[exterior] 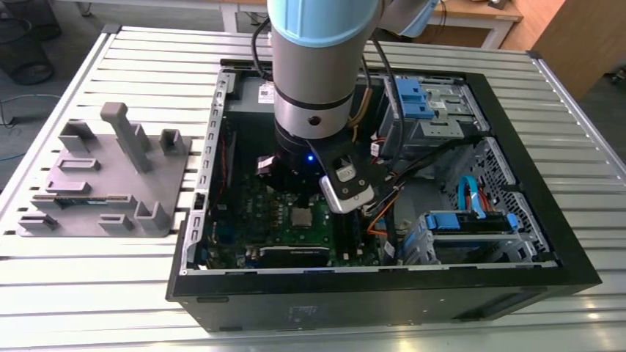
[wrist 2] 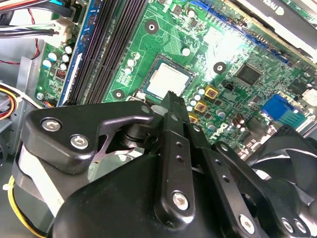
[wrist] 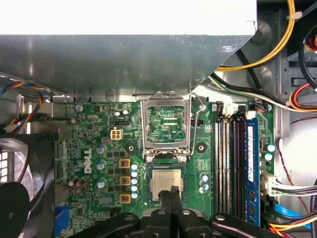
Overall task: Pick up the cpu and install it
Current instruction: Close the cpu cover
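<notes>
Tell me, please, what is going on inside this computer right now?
A robot arm reaches into the open computer case. Its gripper, fingers together, sits just over the edge of the cpu, which appears to lie in its socket on the green motherboard. The metal frame beside the socket stands flipped open.
</notes>
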You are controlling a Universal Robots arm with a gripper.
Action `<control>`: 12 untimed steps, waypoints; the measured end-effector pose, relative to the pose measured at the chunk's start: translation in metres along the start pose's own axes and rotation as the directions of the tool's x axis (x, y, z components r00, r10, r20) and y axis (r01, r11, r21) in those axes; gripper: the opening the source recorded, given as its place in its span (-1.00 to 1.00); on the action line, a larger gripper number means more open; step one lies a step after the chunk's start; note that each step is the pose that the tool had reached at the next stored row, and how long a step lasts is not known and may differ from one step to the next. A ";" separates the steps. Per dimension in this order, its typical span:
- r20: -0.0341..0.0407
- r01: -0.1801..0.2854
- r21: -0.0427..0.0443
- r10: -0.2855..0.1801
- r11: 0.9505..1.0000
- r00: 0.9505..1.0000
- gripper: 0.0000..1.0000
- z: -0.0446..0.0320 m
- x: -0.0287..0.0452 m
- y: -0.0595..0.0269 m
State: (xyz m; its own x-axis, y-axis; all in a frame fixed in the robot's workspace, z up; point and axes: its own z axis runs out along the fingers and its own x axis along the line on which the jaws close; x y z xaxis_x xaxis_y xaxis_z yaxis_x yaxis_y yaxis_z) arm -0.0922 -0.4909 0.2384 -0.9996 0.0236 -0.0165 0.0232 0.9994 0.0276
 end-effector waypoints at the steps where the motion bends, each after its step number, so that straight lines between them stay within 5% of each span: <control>1: 0.000 0.000 0.000 0.000 1.000 1.000 -0.79 0.0000 -0.0001 0.0000; 12: 0.000 0.000 0.000 0.000 1.000 1.000 -0.79 0.0001 -0.0009 0.0028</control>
State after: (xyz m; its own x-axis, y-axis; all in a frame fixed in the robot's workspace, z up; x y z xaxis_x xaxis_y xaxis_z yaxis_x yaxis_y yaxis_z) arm -0.0912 -0.4881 0.2384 -0.9996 0.0235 -0.0165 0.0230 0.9994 0.0276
